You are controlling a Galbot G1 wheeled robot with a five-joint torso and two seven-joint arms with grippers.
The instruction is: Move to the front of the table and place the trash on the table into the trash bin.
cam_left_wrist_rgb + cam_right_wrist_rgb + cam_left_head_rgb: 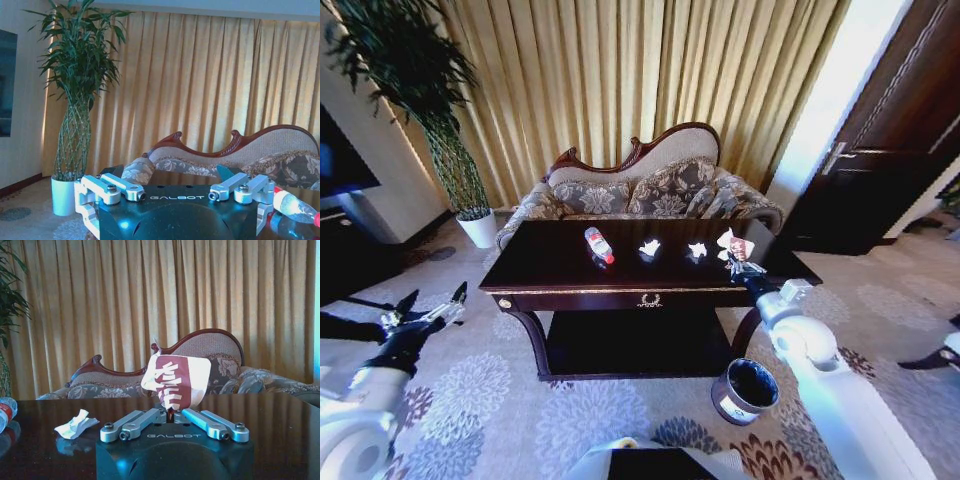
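Observation:
The dark glossy table [545, 268] stands in front of me. On it lie a clear bottle with a red label [599, 245] and two crumpled white paper wads [649, 247] [697, 250]; a red-and-white wrapper [734, 243] is held above its right end. My right gripper [742, 264] reaches over the table's right front corner. In the right wrist view the gripper [170, 413] is shut on the wrapper's [176, 380] lower edge, with a paper wad [75, 423] and the bottle [5, 411] farther along the tabletop. The dark trash bin [745, 390] sits on the carpet below the right arm. My left gripper [430, 305] hangs open, left of the table.
A patterned sofa [640, 195] stands right behind the table, with gold curtains behind it. A tall plant in a white pot [478, 228] is at the back left and a dark door [890, 150] at the right. Flowered carpet lies open in front of the table.

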